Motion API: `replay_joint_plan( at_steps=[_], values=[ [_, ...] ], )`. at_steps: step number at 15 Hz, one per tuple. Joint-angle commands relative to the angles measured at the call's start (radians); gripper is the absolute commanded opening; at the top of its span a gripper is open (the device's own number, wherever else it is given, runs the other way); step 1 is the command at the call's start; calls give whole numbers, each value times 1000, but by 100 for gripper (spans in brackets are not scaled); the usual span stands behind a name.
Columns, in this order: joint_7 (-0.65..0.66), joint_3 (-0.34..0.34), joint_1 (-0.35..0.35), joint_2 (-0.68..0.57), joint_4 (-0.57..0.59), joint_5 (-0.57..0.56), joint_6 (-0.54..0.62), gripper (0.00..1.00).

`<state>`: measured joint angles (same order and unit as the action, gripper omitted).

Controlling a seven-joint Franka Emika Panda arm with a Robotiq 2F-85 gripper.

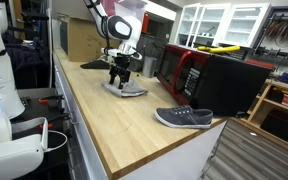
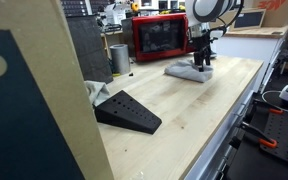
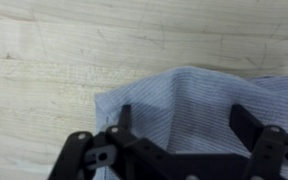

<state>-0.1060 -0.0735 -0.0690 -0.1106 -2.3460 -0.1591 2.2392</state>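
We are hovering our end effector (image 1: pixel 121 78) low over a grey cloth (image 1: pixel 125 87) on the wooden tabletop (image 1: pixel 104 115), its fingers spread apart straddling part of the cloth. A grey shoe (image 1: pixel 184 117) is lying well apart, in front of the red microwave (image 1: pixel 181 68).

Light wooden tabletop (image 1: pixel 114 120) carrying a grey shoe (image 1: pixel 183 118) near the front edge, a grey cloth (image 2: pixel 187 72) (under the arm), a red microwave (image 2: pixel 160 36), a black wedge (image 2: pixel 127 111)
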Motion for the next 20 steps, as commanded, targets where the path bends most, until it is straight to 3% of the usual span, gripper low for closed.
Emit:
replay_joint_plan(
  at_steps=[1, 6, 11, 14, 20],
  values=[
    [77, -7, 3, 58, -30, -38, -22, 100],
    [301, -55, -18, 102, -79, -247, -27, 100],
    [436, -65, -30, 118, -100, -420, -11, 100],
    [471, -49, -22, 144, -103, -441, -13, 100],
    [410, 0, -4, 199, -72, -338, 21, 100]
  ],
)
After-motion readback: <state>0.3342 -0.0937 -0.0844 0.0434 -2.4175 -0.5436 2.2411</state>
